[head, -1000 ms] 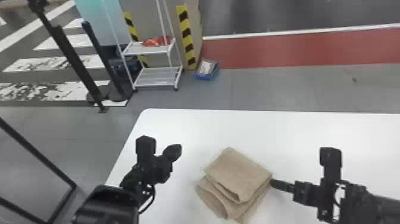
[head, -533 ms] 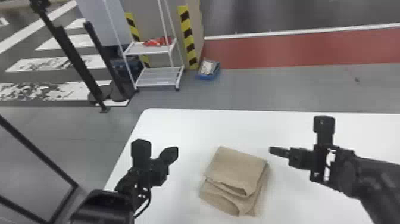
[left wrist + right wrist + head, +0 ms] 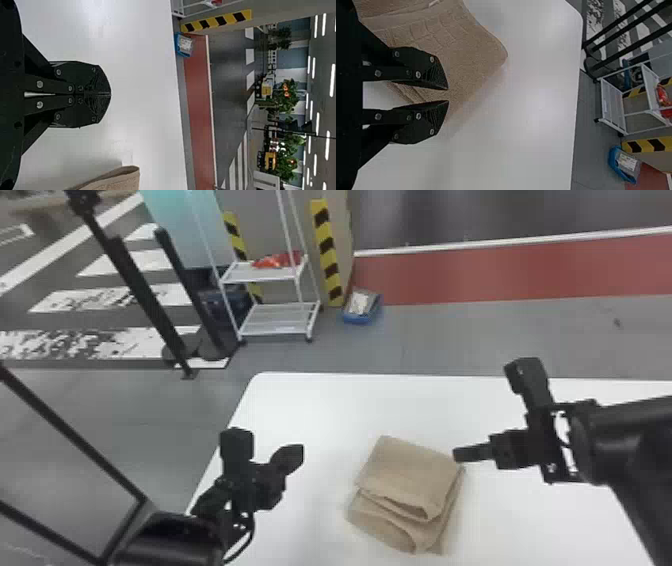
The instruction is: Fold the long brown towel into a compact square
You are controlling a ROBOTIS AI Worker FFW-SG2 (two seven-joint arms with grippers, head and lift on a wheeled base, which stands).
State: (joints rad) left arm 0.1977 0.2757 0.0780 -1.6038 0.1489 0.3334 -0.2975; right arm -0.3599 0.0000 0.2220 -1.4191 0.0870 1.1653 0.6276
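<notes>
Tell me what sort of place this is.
Probably a large indoor hall, perhaps a workshop or test space: long ceiling lights run overhead, the floor carries broad white painted stripes, and a wheeled shelf rack stands beside a black-and-yellow warning strip.

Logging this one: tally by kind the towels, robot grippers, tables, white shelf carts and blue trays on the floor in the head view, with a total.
Towels: 1, brown towel
Grippers: 2, left gripper and right gripper
Tables: 1, white table
Carts: 1, shelf cart
Trays: 1, blue tray
Total: 6
</notes>
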